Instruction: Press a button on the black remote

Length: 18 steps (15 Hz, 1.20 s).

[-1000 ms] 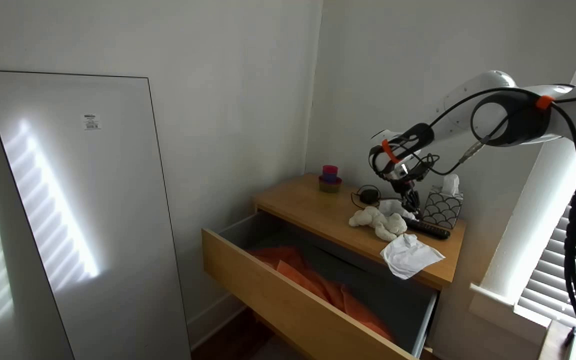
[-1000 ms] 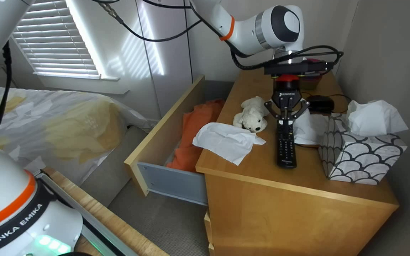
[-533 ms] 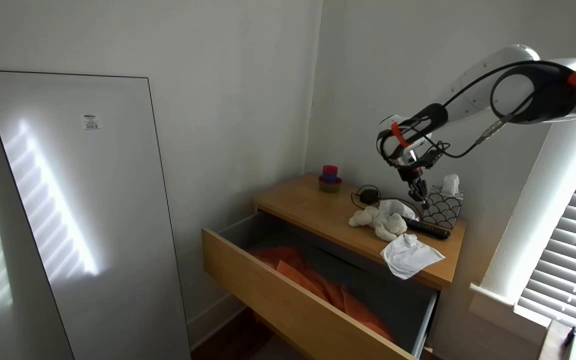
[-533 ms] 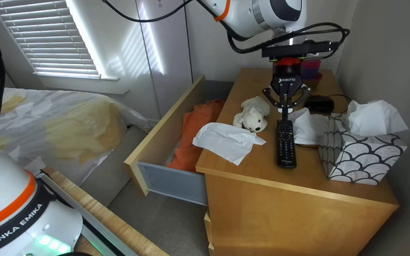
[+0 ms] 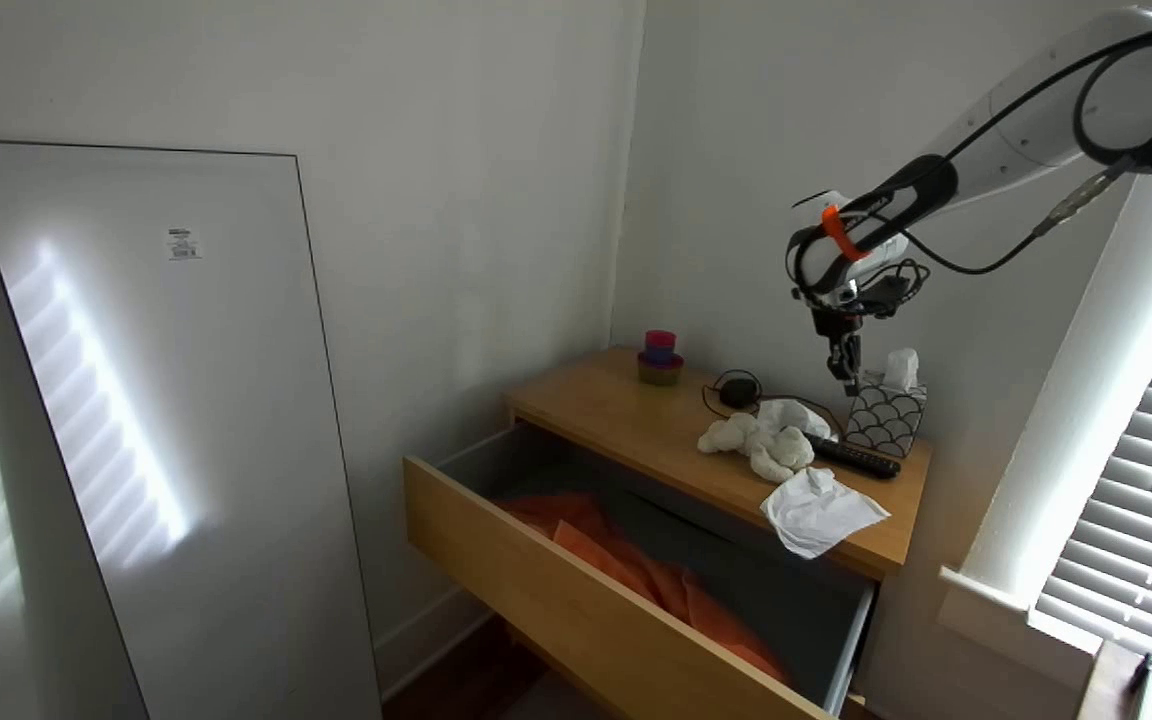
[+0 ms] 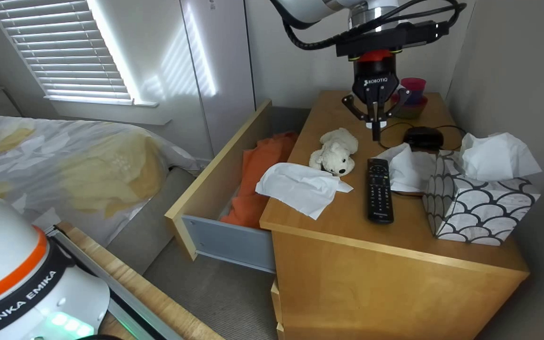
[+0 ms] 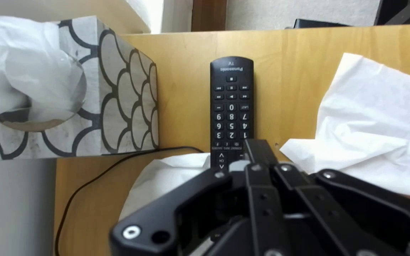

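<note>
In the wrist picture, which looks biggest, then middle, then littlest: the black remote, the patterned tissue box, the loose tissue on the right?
1. Patterned tissue box; being tall and nearer the camera probably helps
2. Loose tissue, cut off at the picture's edge
3. Black remote, partly hidden

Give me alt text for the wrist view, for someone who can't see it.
Black Panasonic TV remote on a wooden dresser top, its numbers upside down, partly hidden behind the shut gripper. A patterned tissue box stands at left; a creased white tissue lies at right.
</note>
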{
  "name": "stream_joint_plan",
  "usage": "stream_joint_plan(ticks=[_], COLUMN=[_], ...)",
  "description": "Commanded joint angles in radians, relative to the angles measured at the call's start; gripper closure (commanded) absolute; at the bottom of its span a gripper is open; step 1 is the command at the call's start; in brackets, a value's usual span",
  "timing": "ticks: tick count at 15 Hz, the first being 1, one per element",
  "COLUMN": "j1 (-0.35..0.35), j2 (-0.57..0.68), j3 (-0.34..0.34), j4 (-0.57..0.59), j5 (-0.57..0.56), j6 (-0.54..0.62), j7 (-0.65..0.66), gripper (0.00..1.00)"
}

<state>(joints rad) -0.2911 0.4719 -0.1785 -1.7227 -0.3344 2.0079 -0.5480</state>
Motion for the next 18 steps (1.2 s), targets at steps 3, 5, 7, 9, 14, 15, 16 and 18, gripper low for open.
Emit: stream_joint_plan(ticks=[3, 5, 7, 9, 14, 15, 16, 18], j1=[-0.041, -0.047, -0.047, -0.045, -0.04, -0.04, -0.041, -0.041], j2=[-0.229, -0.277, -0.319, -0.355, -0.429, -0.442, -0.453, -0.471], j3=[0.024, 0.022, 0.02, 0.014, -0.015, -0.023, -0.031, -0.052], j4=[-0.279, -0.331, -0.37, -0.397, -0.446, -0.454, -0.46, -0.47], j5=[0.07, 0.129, 0.207, 0.282, 0.424, 0.446, 0.466, 0.495], j6=[0.291, 0.342, 0.355, 0.348, 0.352, 0.351, 0.351, 0.353], j7=[-0.117, -0.173, -0.229, -0.293, -0.449, -0.482, -0.512, -0.578], gripper=[1.0, 1.0, 1.0, 1.0, 0.53, 0.45, 0.38, 0.23])
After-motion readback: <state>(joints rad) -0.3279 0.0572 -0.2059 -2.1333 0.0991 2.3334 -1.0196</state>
